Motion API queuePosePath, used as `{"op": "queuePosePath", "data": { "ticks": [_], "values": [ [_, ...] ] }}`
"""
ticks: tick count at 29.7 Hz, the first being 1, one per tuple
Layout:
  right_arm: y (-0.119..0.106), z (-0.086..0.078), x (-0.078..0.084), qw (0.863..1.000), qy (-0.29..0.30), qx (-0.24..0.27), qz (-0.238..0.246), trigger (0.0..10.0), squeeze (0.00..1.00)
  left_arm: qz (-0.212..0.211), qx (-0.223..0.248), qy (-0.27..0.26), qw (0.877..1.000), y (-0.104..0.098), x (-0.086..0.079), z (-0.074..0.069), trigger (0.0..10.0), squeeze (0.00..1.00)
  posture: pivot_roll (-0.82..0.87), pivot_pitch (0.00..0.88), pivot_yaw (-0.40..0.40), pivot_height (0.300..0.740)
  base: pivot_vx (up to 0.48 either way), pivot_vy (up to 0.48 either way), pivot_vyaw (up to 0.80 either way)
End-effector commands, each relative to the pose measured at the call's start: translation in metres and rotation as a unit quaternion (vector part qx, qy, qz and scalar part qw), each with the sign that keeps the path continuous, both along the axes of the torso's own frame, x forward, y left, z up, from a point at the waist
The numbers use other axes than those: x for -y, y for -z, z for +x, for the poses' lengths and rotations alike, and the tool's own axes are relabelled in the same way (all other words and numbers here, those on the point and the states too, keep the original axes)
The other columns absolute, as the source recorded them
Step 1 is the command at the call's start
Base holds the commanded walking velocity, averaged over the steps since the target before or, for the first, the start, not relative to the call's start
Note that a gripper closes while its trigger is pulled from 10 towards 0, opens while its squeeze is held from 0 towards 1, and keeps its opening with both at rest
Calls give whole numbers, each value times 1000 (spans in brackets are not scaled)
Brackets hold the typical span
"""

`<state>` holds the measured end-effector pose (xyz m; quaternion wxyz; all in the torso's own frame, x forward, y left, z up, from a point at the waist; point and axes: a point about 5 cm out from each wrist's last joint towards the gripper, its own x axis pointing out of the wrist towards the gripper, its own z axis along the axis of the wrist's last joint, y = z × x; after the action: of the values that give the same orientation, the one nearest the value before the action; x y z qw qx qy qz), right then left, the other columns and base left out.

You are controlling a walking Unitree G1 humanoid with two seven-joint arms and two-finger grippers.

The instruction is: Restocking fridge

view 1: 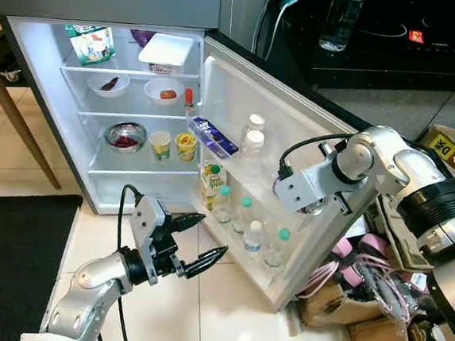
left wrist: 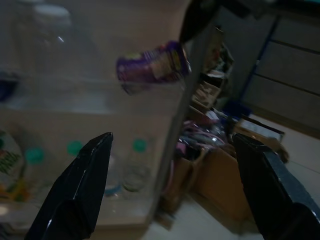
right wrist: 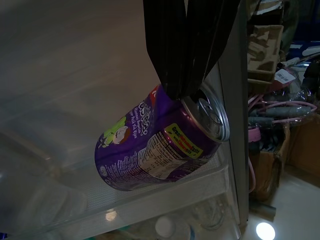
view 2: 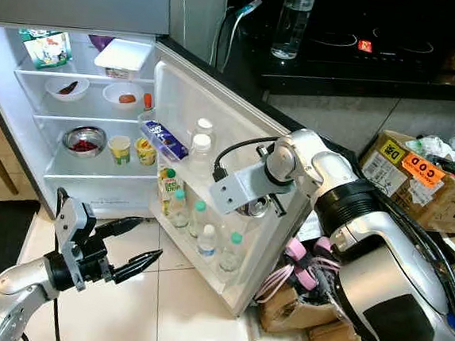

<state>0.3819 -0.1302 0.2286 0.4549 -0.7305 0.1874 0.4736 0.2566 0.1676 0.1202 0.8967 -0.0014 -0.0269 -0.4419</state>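
The small fridge stands open, and its door [view 1: 242, 100] swings out to the right. My right gripper [right wrist: 186, 89] is shut on the rim end of a purple drink can [right wrist: 155, 150], which hangs tilted just above the door's clear upper shelf; the same can [left wrist: 152, 67] shows in the left wrist view. My left gripper [view 1: 212, 235] is open and holds nothing, low over the floor tiles in front of the door's bottom shelf. That shelf carries several small water bottles [view 1: 243, 216] and a juice carton [view 1: 211, 181].
Inside the fridge are bowls [view 1: 125, 136], cups [view 1: 174, 145] and a white box [view 1: 168, 52]. Cardboard boxes and pink clutter [view 1: 359, 302] crowd the floor to the right of the door. A black mat [view 1: 13, 255] lies at the left, near a wooden leg [view 1: 17, 120].
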Motion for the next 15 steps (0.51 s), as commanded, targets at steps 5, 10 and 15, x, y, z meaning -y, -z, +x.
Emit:
{"op": "queuePosePath", "data": {
  "ticks": [5,10,15],
  "values": [
    [-1,-1,4,1000,4,-4,2,10000,0,-28,56,-65,996,-21,-7,16,10000,0,-133,64,-70,740,0,0,0],
    [-6,-1,4,1000,4,1,12,10000,0,-6,79,-71,994,-24,-2,23,10000,0,-134,64,-67,740,0,0,0],
    [-16,0,1,999,0,17,36,10000,0,28,93,-55,994,-22,8,26,10000,0,-135,63,-64,740,0,0,0]
  ]
}}
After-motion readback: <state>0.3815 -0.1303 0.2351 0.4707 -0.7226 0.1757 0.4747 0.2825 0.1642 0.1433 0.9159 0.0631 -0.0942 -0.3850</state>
